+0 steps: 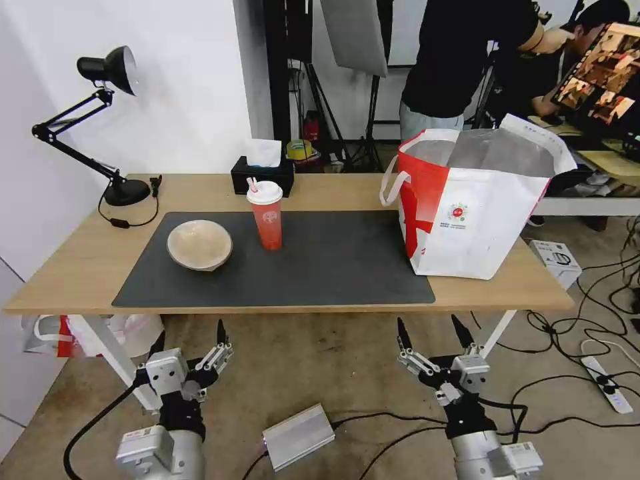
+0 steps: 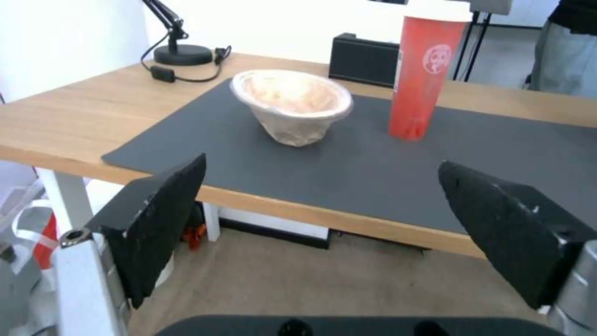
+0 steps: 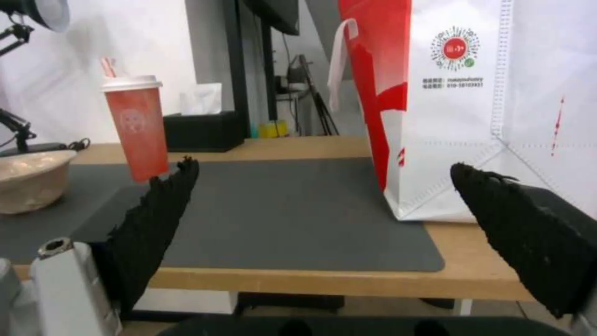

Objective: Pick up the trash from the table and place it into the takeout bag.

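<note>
Left end effector (image 1: 190, 341) is held level in front of the desk's (image 1: 80, 260) near edge, higher than the table top, fingers spread and holding nothing; straight ahead of it sits the tan bowl (image 1: 199, 245) on the grey mat (image 1: 333, 267). Right end effector (image 1: 433, 333) is likewise splayed (nothing gripped), level before the edge. The red cup (image 1: 267, 215) stands between them, farther back, and the takeout bag (image 1: 467, 220) stands upright beyond the right one.

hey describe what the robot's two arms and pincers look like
Both match. The left pincer and right pincer each have two pointed black fingers with a rough, textured face, on silver metal linkages. The wrists are black, the forearms silver-grey with small white labels. A black cable loops from the left arm.
</note>
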Tool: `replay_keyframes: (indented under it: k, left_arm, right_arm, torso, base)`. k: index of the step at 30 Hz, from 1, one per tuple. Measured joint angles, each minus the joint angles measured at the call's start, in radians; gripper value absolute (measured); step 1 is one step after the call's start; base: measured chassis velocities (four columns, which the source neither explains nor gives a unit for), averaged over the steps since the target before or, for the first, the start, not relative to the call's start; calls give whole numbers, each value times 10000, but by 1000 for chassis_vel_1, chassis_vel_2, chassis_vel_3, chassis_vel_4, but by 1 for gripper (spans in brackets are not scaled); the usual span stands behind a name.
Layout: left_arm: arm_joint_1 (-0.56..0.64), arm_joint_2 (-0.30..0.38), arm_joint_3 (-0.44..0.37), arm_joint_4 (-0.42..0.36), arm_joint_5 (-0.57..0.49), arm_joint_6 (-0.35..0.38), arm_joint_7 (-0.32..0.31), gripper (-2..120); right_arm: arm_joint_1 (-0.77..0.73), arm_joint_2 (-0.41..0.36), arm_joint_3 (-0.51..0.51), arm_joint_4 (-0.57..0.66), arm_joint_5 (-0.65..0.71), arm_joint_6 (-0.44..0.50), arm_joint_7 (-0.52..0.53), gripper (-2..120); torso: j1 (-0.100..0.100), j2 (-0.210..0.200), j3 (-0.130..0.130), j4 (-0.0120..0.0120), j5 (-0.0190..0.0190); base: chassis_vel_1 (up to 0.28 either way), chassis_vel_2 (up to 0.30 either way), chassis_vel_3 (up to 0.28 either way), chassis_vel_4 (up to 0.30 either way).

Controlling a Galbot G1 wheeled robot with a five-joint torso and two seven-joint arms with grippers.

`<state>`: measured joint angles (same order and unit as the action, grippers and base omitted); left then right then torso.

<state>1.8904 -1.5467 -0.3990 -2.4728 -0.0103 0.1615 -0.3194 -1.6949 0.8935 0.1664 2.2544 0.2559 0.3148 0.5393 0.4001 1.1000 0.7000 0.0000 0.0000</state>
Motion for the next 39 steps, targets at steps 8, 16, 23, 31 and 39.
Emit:
replay_keyframes:
  k: [8,16,23,31,39]
  left_arm:
    - [4,-6,10,-10,-8,0,0,100]
    - [10,7,20,-22,-26,-2,-6,100]
    - [-41,-40,61,17,-116,-88,-130,100]
    - [-127,-64,23,46,-159,-91,-143,100]
    - [-140,-92,-5,58,-160,-92,-99,100]
  right_arm:
    - [25,29,-19,-44,-125,68,0,100]
    - [-30,7,-25,47,54,203,-319,100]
    - [178,-641,47,380,877,-56,-852,100]
    - [1023,-1960,205,850,2457,-298,-2693,100]
    - [2538,-2882,-23,1031,3757,-719,-3534,100]
  torso:
    - [0,0,0,0,0]
    - [0,0,0,-2,0]
    - [0,0,0,-1,2]
    - [0,-1,1,0,1]
    - [0,-1,1,0,0]
  base:
    - [0,0,0,0]
    - [0,0,0,0]
    - [0,0,0,0]
    - [0,0,0,0]
    - [0,0,0,0]
